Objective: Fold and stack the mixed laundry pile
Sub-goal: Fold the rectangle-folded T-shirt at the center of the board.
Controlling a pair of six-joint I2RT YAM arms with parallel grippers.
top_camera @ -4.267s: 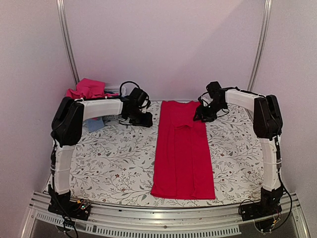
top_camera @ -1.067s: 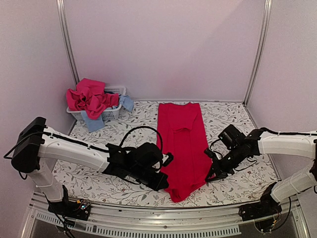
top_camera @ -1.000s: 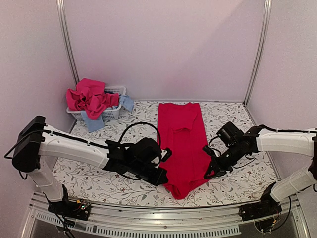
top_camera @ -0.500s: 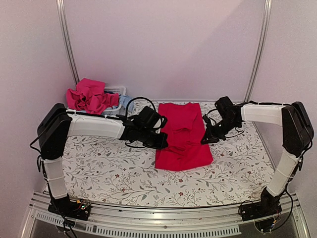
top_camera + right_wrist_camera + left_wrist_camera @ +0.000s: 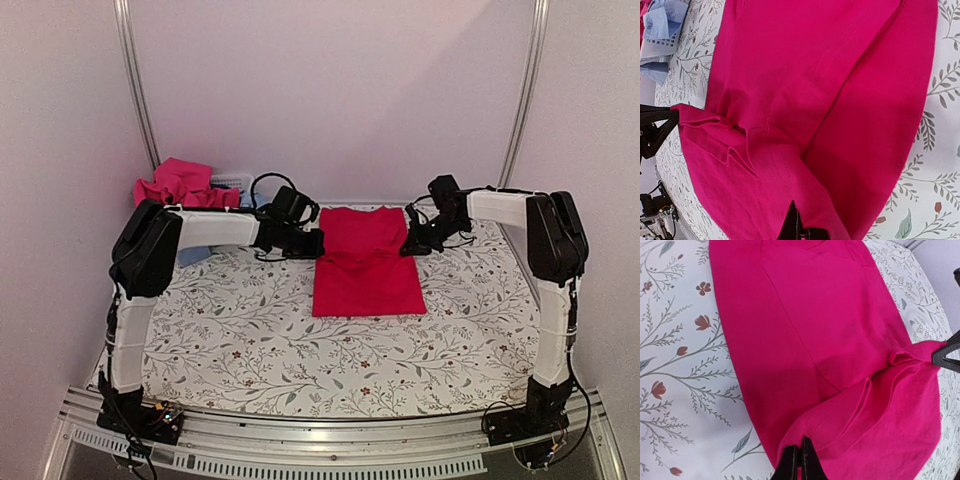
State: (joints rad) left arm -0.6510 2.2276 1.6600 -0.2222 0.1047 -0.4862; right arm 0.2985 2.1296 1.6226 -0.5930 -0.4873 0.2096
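Top external, table (image 5: 250, 330): floral cover, our folding surface; both pincers sit at its far end.
red garment (image 5: 367, 275): lies flat between the two pincers, doubled over. We judge this a half-fold, with one pincer at each far corner to set the top layer down square.
laundry pile (image 5: 180, 182): pink and light blue pieces heaped in the basket (image 5: 236, 180), left of and behind the left pincer. We guess they are waiting their turn.
left pincer (image 5: 800, 460): tips pressed together on the red garment's left corner hem, low to the cloth.
right pincer (image 5: 794, 226): tips pinching the right corner, facing the left pincer across the cloth.
hidden: the left arm covers most of the basket. Both wrist views show the tips just above the bottom edge, but we can't tell how many layers are caught. A small ruck of cloth sits by the right pincer.
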